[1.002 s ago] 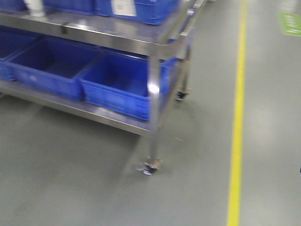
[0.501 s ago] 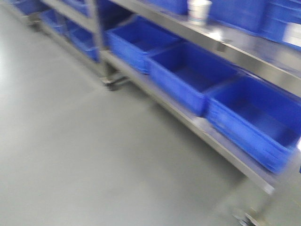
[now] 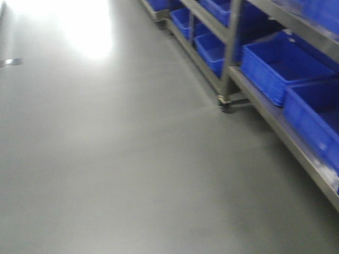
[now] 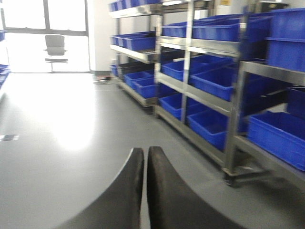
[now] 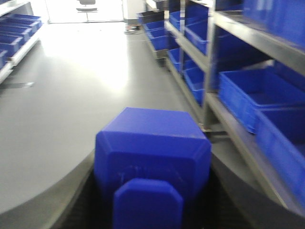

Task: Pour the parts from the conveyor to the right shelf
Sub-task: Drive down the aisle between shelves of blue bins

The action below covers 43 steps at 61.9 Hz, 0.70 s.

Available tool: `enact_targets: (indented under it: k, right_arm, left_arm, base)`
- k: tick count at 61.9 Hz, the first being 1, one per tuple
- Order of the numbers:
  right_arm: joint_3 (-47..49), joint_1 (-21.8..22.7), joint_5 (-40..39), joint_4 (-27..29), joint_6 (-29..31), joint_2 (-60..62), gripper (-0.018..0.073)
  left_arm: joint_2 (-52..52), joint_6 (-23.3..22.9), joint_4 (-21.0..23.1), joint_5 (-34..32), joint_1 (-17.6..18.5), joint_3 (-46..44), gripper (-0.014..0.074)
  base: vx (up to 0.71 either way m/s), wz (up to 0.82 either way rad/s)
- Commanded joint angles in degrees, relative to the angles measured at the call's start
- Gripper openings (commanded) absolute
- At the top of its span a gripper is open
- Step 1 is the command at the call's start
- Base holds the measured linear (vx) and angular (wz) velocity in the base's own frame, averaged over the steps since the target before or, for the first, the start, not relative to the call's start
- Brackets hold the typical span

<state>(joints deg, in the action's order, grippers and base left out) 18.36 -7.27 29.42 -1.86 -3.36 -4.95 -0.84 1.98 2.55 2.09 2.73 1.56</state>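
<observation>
**Load in right claw; shelving off to frame right**

Right wrist view: the right gripper (image 5: 152,191) is clamped on a blue parts box (image 5: 151,138), which fills the lower centre. Its contents are not visible. The left gripper (image 4: 144,152) has its fingers pressed together and holds nothing.

The shelf rack (image 3: 275,114) runs from the lower right to the upper centre of the front view and holds open blue bins (image 3: 280,69). It lies right of the box, so the right arm is judged nearer.

No label or writing is legible, and the views are blurred.

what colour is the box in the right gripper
Solid blue, no pattern. The box shows best in the right wrist view.
</observation>
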Motion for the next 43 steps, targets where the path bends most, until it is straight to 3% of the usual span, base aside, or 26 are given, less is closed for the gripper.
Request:
enact_targets:
  k: [1,19,43]
  right_arm:
    - [1.50,0.09,-4.38,-0.54,0.29,-0.98,-0.0006]
    - [1.50,0.09,-4.38,-0.54,0.29,-0.98,-0.0006]
    - [1.50,0.09,-4.38,-0.54,0.29,-0.98,-0.0006]
  left_arm:
    - [-0.67,-0.45,0.05,-4.38,0.43,1.81,-0.0006]
    - [-0.67,-0.45,0.05,-4.38,0.43,1.81,-0.0006]
    - [-0.67,-0.45,0.05,-4.38,0.43,1.81,-0.0006]
  base:
    - [0.11,0.76]
    - [0.10,0.64]
    - [0.19,0.36]
